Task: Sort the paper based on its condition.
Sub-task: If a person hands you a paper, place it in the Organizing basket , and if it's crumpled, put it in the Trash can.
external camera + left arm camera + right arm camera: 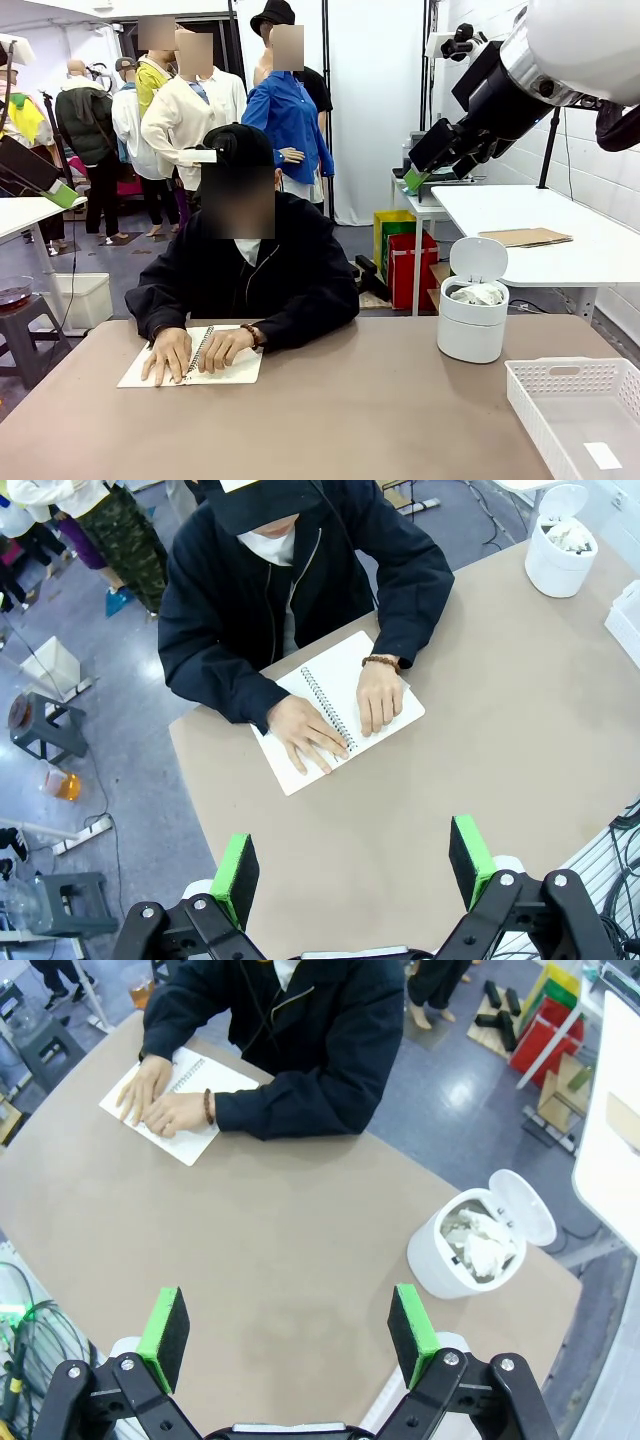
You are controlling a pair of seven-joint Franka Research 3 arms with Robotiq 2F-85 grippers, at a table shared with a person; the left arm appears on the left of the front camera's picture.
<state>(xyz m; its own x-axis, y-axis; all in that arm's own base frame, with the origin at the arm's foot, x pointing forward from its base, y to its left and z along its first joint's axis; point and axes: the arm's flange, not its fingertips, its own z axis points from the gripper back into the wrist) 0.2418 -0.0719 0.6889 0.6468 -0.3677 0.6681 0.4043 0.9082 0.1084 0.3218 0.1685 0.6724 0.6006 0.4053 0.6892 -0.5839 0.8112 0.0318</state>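
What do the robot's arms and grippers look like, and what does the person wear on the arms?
The left gripper and the right gripper have black bolted fingers with flat bright green pads. The right arm has a rounded white shell and black joint parts. The person wears long black sleeves and a brown beaded bracelet on one wrist.

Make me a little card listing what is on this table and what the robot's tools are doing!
Table: brown tabletop
Bin: white round plastic bin, lid open
Paper: crumpled white paper lumps inside the bin
Basket: white perforated plastic basket, near right corner
Notebook: white spiral-bound notebook under the person's hands
Left tool: open, above the table, holding nothing
Right tool: open, above the table, holding nothing
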